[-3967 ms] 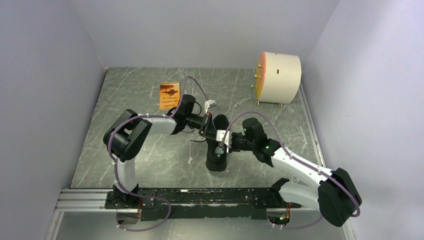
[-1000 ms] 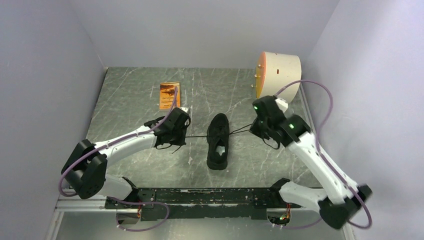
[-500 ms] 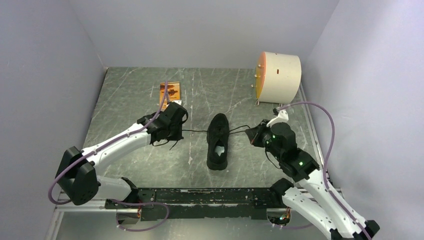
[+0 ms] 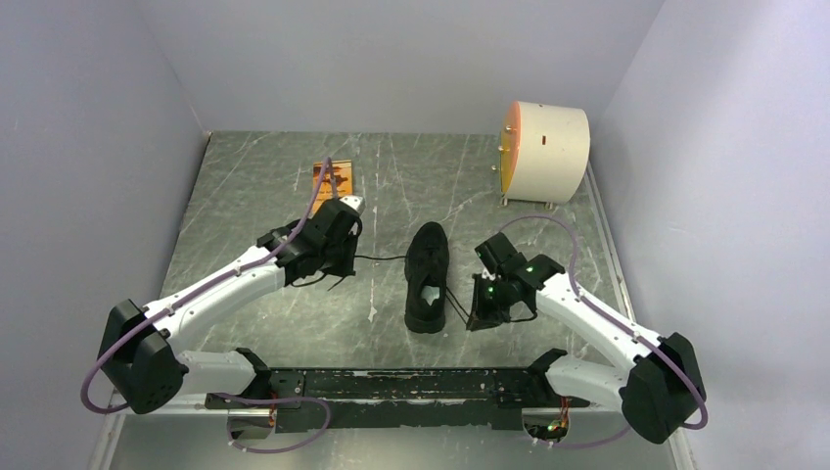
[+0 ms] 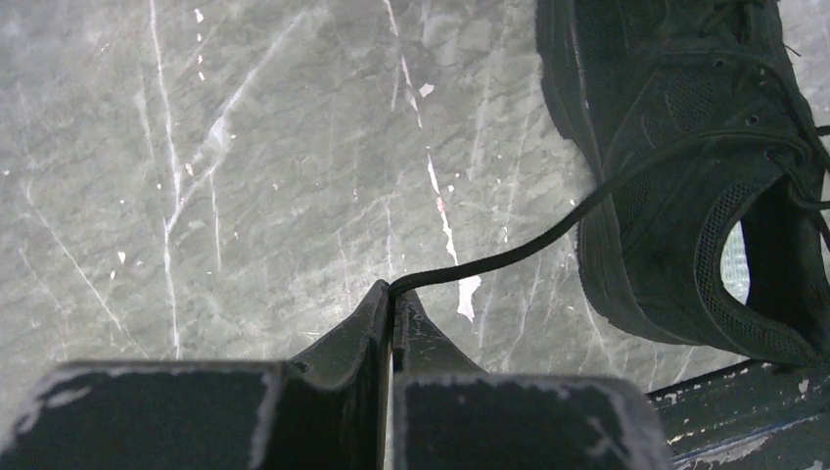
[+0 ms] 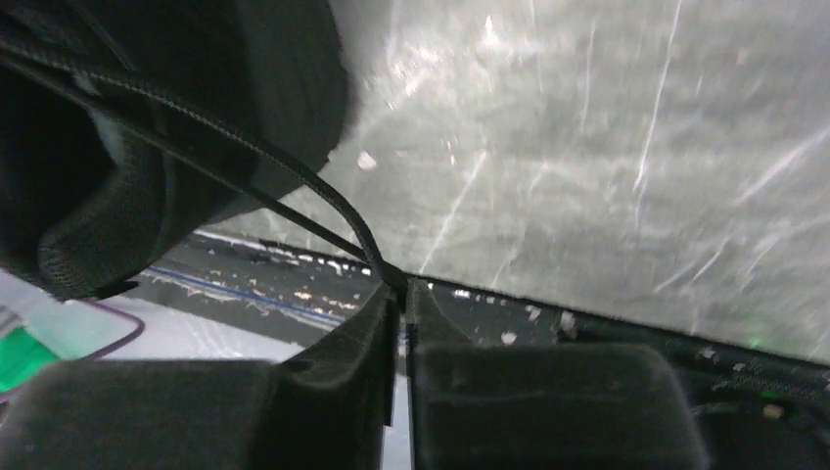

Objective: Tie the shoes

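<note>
Black laces sit pinched in my left gripper, nine o'clock of the shoe, and right gripper, four o'clock. If I tug hard, one may slip free.

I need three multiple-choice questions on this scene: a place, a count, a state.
1. Where lies the flat orange card relative to the black knit sneaker? A) beyond it, leftward B) nearer, rightward C) inside it
2. How many shoes are on the grey marble table? A) one B) two C) three
3. The left arm's fingers are: A) wide open B) shut on the thin black lace C) shut on the heel
1A: top view shows it farther back, left. 2A: only one sneaker shows. 3B: lace leaves the closed tips.
</note>
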### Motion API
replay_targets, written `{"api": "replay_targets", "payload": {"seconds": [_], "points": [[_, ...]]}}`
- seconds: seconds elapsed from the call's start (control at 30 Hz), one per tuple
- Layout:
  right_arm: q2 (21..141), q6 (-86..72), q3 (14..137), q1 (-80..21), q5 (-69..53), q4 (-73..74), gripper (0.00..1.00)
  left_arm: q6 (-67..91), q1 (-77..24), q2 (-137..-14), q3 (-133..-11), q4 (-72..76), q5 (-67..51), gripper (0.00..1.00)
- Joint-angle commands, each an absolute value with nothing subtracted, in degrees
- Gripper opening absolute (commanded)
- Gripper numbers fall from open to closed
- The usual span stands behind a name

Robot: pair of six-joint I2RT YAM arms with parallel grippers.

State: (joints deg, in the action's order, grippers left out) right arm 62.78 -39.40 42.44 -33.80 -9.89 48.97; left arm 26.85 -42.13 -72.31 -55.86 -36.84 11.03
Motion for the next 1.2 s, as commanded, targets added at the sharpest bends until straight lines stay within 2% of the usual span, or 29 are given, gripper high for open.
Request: {"api": "replay_targets", "payload": {"seconds": [0.0, 0.07, 0.1, 0.2, 0.33, 0.4, 0.53, 0.63, 0.97, 1.17], "points": [[60.47, -38.52, 41.4, -33.57, -15.43, 51.0, 0.25, 21.19, -41.92, -72.59, -57.23, -34.08, 6.25, 0.05], [61.86, -35.77, 44.03, -33.57, -12.7, 51.14, 0.45, 20.38, -41.92, -73.5, -57.37, -33.53, 4.42, 0.05], [62.82, -34.32, 44.87, -33.62, -12.32, 50.37, 0.51, 20.17, -41.92, -73.78, -57.39, -33.38, 4.12, 0.05], [65.2, -29.9, 45.34, -33.45, -10.9, 45.83, 0.6, 19.96, -41.9, -73.67, -57.06, -32.21, 3.98, 0.05], [66.41, -28.52, 45.68, -32.44, -12.48, 36.7, 0.59, 19.88, -41.92, -73.94, -58.0, -32.35, 3.61, 0.05], [66.91, -29.98, 46.67, -31.7, -8.82, 34.33, 0.58, 19.94, -41.92, -74.01, -58.26, -32.67, 3.79, 0.05], [70.22, -26.51, 48.73, -29.73, -6.62, 31.36, 0.5, 19.63, -41.84, -73.46, -58.52, -33.34, 4.19, 0.05], [71.66, -21.53, 47.74, -29.14, -8.36, 26.3, 0.48, 19.39, -41.83, -73.29, -58.51, -33.68, 4.81, 0.05], [73.58, -15.59, 45.16, -29.06, -15.15, 16.76, 0.47, 19.91, -41.75, -73.5, -59.13, -34.53, 3.55, 0.05], [73.1, -13.91, 42.63, -29.03, -23.8, 15.19, 0.49, 19.22, -41.49, -74.18, -59.62, -35.01, 3.27, 0.05]]}}
